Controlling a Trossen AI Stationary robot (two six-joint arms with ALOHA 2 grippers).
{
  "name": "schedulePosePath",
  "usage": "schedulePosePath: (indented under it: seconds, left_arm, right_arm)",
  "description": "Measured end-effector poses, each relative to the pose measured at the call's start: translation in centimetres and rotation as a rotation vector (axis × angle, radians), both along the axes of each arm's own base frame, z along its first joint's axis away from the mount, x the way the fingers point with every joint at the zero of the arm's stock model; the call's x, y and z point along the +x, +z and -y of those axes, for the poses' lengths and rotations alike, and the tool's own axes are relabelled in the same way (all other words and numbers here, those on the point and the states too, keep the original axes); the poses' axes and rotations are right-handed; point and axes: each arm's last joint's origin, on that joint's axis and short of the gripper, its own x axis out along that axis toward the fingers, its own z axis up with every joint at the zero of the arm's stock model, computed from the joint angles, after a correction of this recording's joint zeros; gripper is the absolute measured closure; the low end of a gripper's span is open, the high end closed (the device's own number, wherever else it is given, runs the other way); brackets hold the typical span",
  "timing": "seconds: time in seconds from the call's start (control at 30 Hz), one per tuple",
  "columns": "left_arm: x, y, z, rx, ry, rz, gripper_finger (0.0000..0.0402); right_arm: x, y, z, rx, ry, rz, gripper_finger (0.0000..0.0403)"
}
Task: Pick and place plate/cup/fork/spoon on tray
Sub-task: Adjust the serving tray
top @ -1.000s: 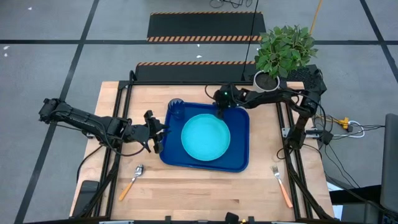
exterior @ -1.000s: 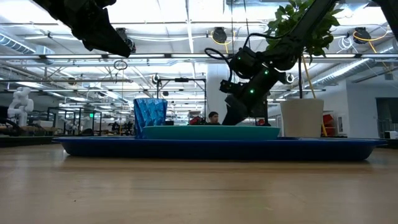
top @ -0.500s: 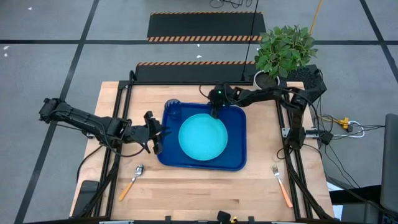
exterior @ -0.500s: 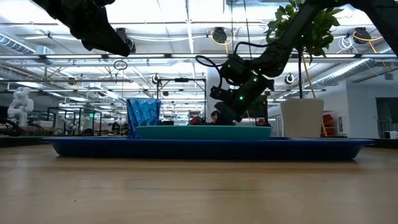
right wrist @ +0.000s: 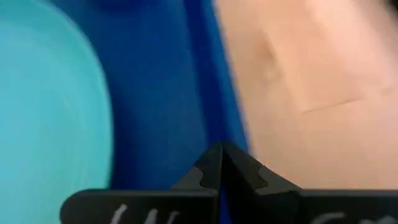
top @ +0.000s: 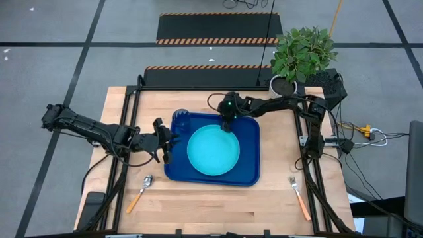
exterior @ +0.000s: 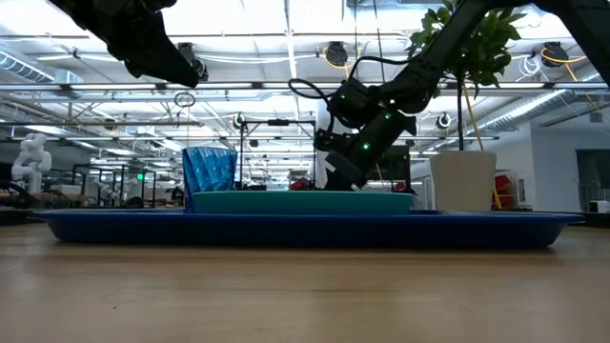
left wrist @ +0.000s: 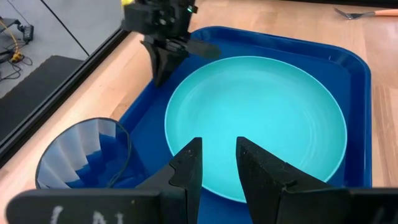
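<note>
Tray [top: 250,173]: dark blue, mid-table; slid toward the left arm's side over the last second, carrying its load.
Plate [top: 213,151]: cyan, flat inside the tray, moved along with it.
Cup [top: 181,119]: blue tumbler upright in the tray's far corner on the left arm's side.
Right gripper [top: 227,123]: fingers pressed shut, tips down on the tray's far edge beside the plate; holds nothing, judged to be pushing the tray.
Left gripper [top: 166,147]: hovers just off the tray's near-side rim, fingers partly apart, empty.
Spoon [top: 140,192]: on bare wood in front of the left arm, off the tray.
Fork [top: 299,197]: on bare wood near the right front corner, off the tray.
Meaning: plate and cup done; the shift brings the tray nearer the spoon, farther from the fork; two pieces remain.
</note>
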Motion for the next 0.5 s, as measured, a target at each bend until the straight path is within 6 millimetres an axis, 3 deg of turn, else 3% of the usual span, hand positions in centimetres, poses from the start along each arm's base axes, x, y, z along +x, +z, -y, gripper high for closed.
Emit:
schedulePosePath:
  seconds: [0.3,0.5]
  left_arm:
    - [0.0,0.0,0.0,-0.010,0.006,0.004,0.0300]
    - [0.0,0.0,0.0,-0.008,0.006,0.001,0.0300]
  right_arm:
    - [0.0,0.2,0.0,-0.060,-0.019,-0.014,0.0403]
    - [-0.7,3.2,-0.4,-0.116,-0.039,-0.003,0.0403]
